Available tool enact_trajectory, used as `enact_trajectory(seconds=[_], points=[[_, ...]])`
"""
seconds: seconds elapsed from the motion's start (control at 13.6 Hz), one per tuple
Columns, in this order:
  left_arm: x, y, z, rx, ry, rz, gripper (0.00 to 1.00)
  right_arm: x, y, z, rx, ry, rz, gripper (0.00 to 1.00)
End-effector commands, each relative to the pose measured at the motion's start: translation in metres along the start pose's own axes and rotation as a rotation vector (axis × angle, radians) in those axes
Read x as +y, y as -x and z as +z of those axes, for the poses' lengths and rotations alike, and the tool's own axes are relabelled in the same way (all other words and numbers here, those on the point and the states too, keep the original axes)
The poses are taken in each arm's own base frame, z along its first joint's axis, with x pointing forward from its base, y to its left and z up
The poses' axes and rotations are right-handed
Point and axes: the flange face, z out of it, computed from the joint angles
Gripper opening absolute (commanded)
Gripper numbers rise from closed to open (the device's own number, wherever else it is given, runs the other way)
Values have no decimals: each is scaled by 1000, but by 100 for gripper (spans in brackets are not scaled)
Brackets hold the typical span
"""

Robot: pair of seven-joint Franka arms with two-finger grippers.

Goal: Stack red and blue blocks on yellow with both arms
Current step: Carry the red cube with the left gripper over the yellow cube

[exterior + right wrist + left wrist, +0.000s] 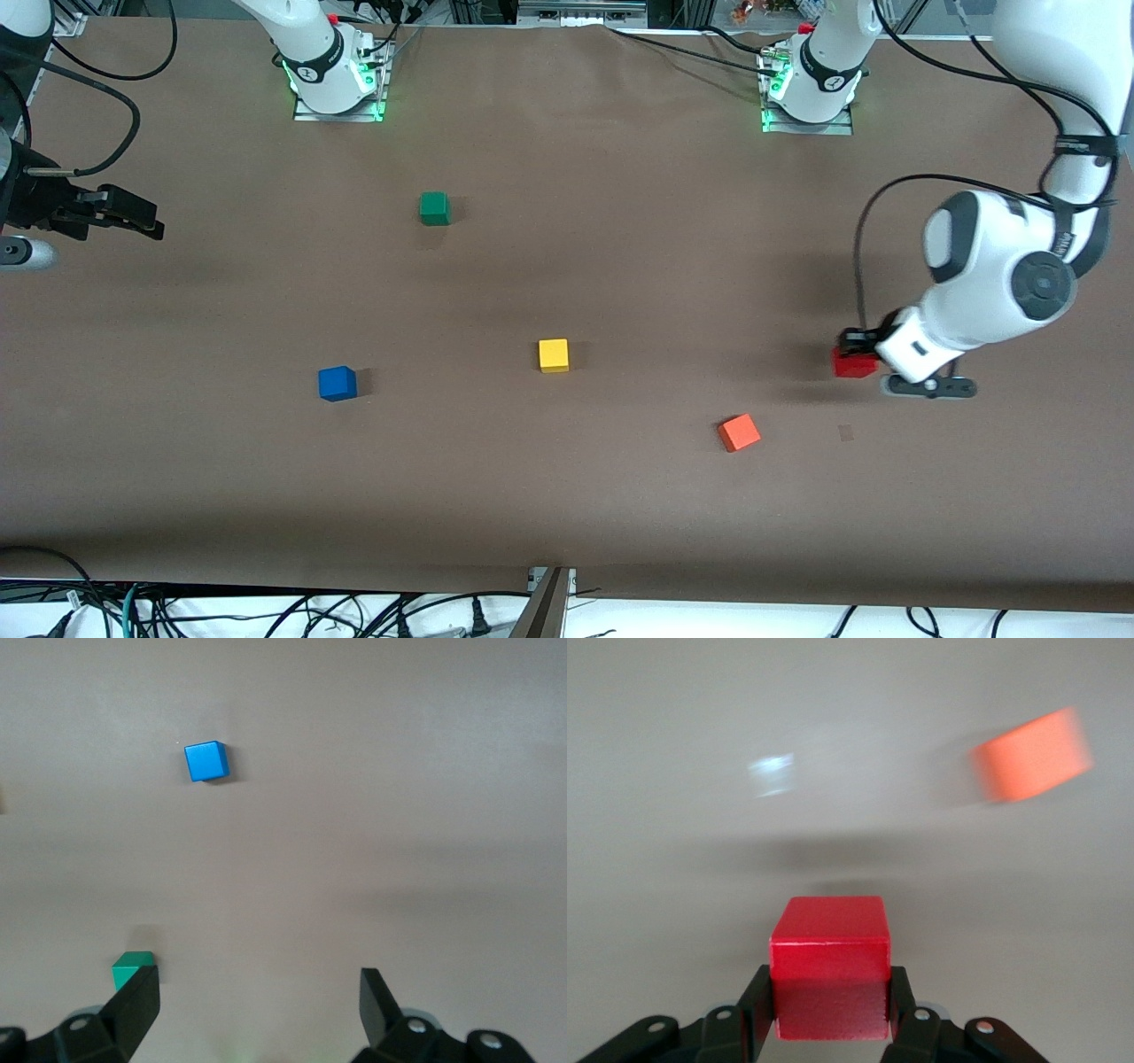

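Left gripper (858, 347) clamped tight on the red block (852, 363), above the left arm's end of the brown surface (620, 221). Seen from the left wrist: red block (830, 967) squeezed between both black fingers (756, 1010), its top face showing above them. Lifted clear of the surface. Orange block (739, 432) near it, lower in the front view, a little toward the middle; a blurred orange shape (1031, 754) from the left wrist.

Right gripper (133, 215) out at the right arm's end, hanging over bare surface, jaws spread wide with nothing between them. Right arm waiting. Through the right wrist view, fingers (135, 1003) well apart, blue block (206, 761) and a corner of the green block (131, 968) showing.

Yellow block (554, 355) alone near the middle, nothing on top. Blue block (337, 383) toward the right arm's end from yellow, slightly nearer the camera. Green block (434, 208) farther from the camera than both, well apart.
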Motion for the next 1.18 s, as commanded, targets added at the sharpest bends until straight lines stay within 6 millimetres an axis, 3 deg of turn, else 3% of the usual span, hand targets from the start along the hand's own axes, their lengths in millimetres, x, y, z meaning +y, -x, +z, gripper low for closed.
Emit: enact_trajectory(seconds=[0.0, 0.22, 0.37, 0.44, 0.59, 0.89, 1.11], points=[[119, -4, -10, 17, 14, -42, 0, 0, 3, -3, -3, 5, 8, 100], [231, 1, -11, 13, 47, -27, 0, 0, 2, -4, -2, 5, 8, 100], [289, 6, -2, -6, 48, -20, 0, 0, 1, -5, 12, 10, 8, 100], [308, 9, 7, -8, 52, -52, 1, -1, 1, -8, 21, 12, 7, 100], [339, 11, 23, 4, 54, -66, 1, -3, -1, -10, 35, 16, 2, 100], [381, 20, 55, 30, 26, -35, 0, -10, -3, -11, 48, 12, -9, 100], [393, 24, 82, 13, 22, -30, 0, -19, -6, -11, 65, 6, -11, 100]])
